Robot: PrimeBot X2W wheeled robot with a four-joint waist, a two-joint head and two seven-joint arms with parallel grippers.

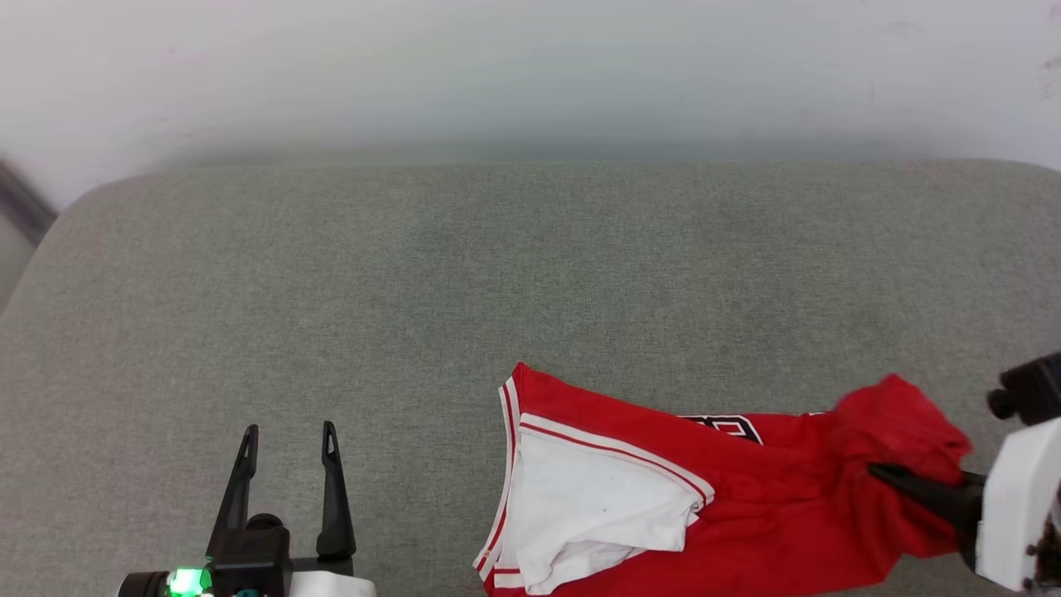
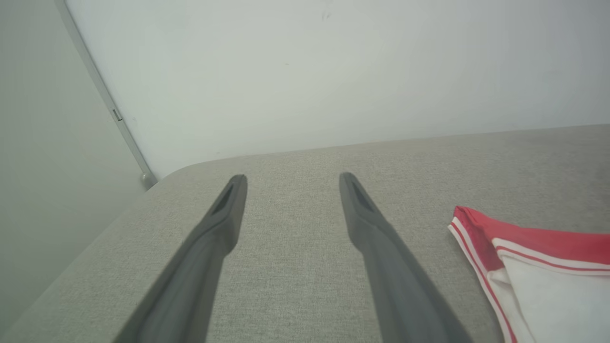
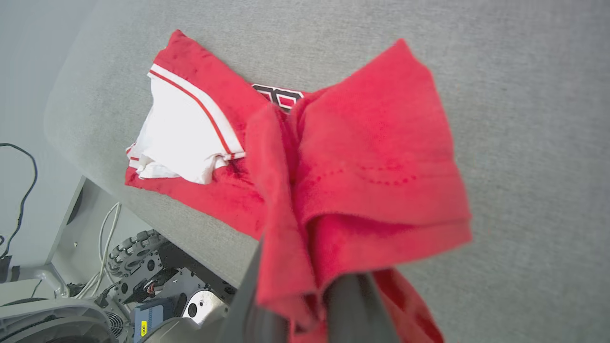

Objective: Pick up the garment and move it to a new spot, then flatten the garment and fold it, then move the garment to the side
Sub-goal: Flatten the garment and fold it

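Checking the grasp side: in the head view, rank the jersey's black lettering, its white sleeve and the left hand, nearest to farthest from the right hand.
1. black lettering, just left of the right hand.
2. white sleeve, at the left end of the jersey.
3. left hand, far left, open.

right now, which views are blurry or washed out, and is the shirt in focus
Head view: even light, garment sharp, far wall hazy. Left wrist view: left gripper soft near the lens, grey fabric surface weave visible. Right wrist view: raised red fold and the right gripper's fingers blurred, white sleeve sharper.
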